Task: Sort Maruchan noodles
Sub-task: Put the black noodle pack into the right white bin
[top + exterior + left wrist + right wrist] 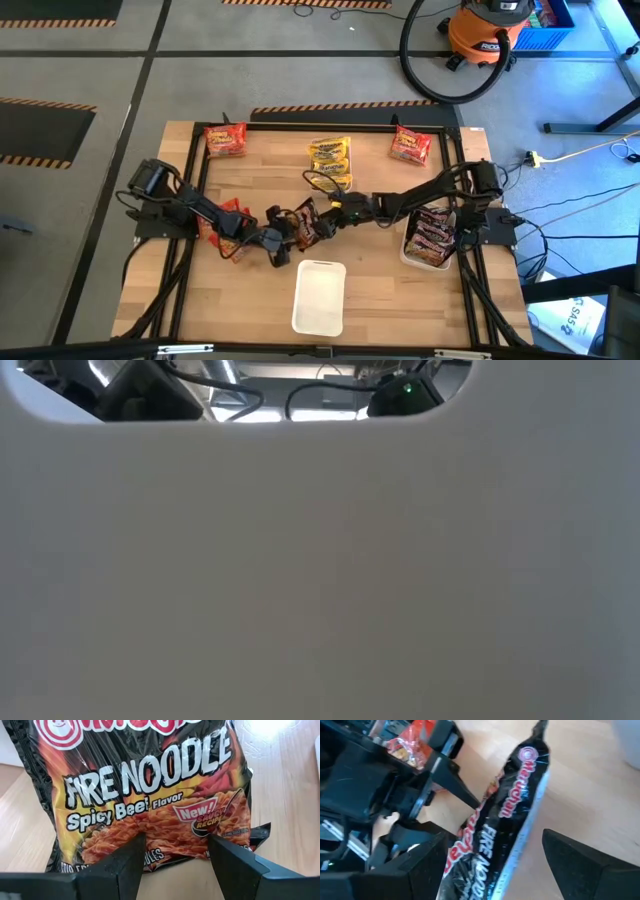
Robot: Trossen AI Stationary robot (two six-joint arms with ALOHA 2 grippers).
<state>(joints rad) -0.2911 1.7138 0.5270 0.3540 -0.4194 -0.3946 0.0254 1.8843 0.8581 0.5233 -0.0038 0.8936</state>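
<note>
Where the two arms meet over the middle of the wooden table [380,290], a black "Fire Noodle" packet [150,795] is found standing on edge between both grippers. In the left wrist view its printed face, flames and "Spicy Beef Flavor" lettering fill the frame, and the left gripper [175,862] is seen with its fingers spread apart at the packet's lower edge; it is holding the packet. In the right wrist view the same packet is shown edge-on and tilted between the widely parted fingers of the right gripper [495,865], which are not pressed against it.

Red packets [213,222] lie just beside the left arm. Farther back, a red packet [225,139] is placed at the far left of the table, a stack of yellow packets [329,158] at the far middle, and another red packet [410,146] at the far right. Dark maroon packets [431,232] are gathered in a white tray [409,252] at the right side, under the right arm. A second white tray [319,297] is set at the near edge, and the low view is almost wholly blocked by its wall.
</note>
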